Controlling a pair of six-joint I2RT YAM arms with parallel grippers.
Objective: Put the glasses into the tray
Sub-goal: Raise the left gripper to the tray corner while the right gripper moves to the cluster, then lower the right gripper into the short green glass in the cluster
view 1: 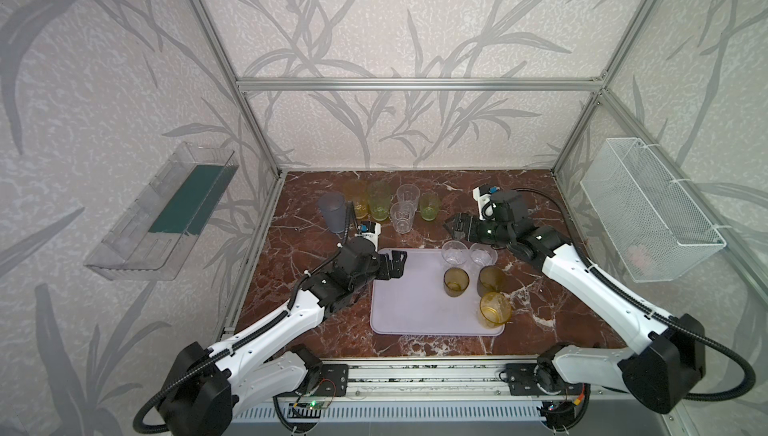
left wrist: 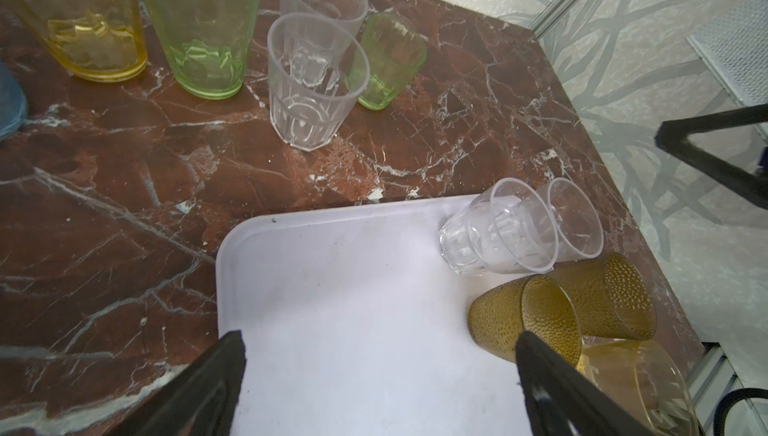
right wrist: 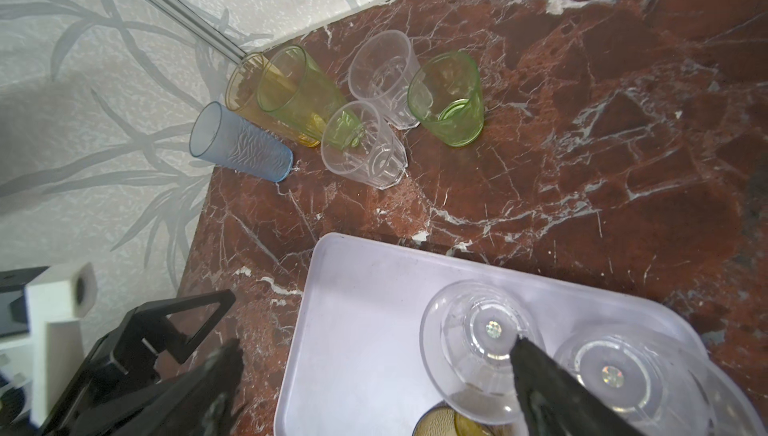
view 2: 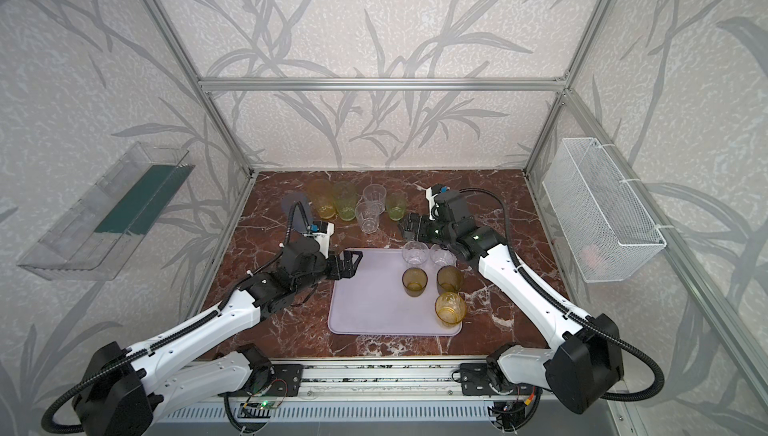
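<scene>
The flat pale lilac rectangular tray (view 1: pixel 407 301) lay in the middle of the red-brown marbled bench (view 1: pixel 528 192). Five glasses stood crowded along its right side: two clear faceted tumblers (view 1: pixel 453 253), two dark olive-brown dimpled tumblers (view 1: pixel 456 282) and one amber-yellow tumbler (view 1: pixel 495 309) close to the rim at the near corner. Six more waited on the bench beyond it, packed close: a tall frosted blue-grey tumbler (view 1: pixel 331 211), a tall amber tumbler (view 1: pixel 356 199), a tall light green tumbler (view 1: pixel 378 201), a pair of clear faceted ones (view 1: pixel 402 217) and a short light green tumbler (view 1: pixel 429 206).

The left fingers (left wrist: pixel 216 380) were spread wide and empty over the tray's far left corner. The right fingers (right wrist: pixel 548 384) were likewise released, holding nothing, just past the tray's far edge, above the clear tumblers there.

The bench cluster was the likely trouble. The glasses sat so near one another that a finger slipped between them could shove or topple a neighbour. Their smooth tapered walls might slide out of a pinch. The left arm's cable ran close to the blue-grey tumbler and could brush it. On the tray, setting more down beside the crowded right side risked knocking the amber one over the low rim.

No brand or writing was legible. The clear tumblers on the tray showed only a small shiny round spot at the base.
</scene>
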